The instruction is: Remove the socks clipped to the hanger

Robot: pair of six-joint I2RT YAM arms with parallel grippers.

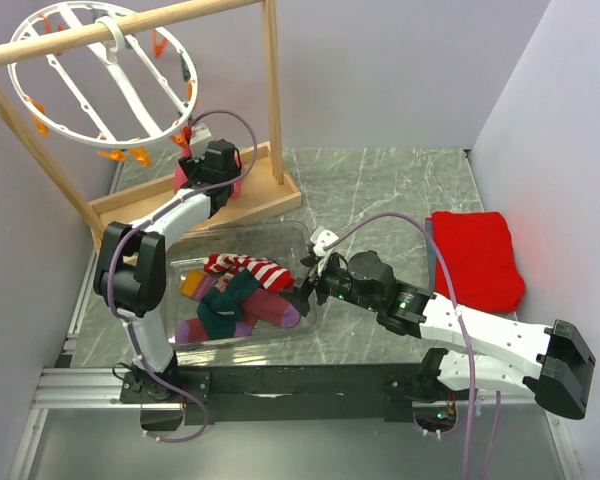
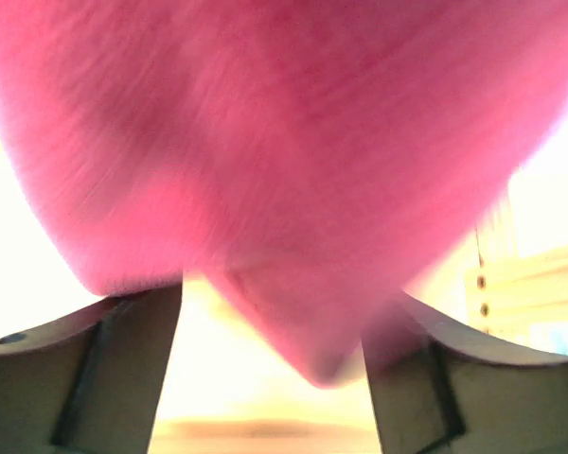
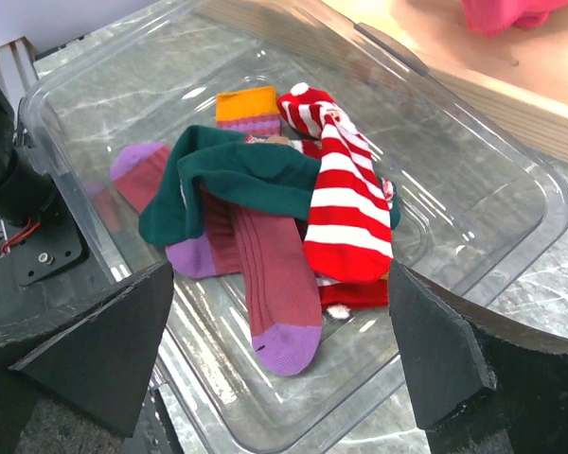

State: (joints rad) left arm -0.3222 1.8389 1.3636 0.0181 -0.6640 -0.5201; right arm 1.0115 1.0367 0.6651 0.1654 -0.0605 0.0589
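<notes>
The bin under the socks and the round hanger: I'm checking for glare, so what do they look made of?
Bin: clear glossy plastic, apparently; the tabletop shows through and its rim glints. Hanger: white moulded plastic, it seems, smooth thin bars.

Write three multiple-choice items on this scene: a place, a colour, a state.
1. Where does the striped sock lie? A on a chair; B in the clear bin; C on the floor.
2. What colour is the sock at the left hand? A yellow; B black; C pink.
3. How is the right hand? A open, empty; B shut on a sock; C shut on a cup.
Answers: B, it lies inside the bin; C, pink fabric fills the left wrist view; A, its jaws stand wide apart above the bin.
</notes>
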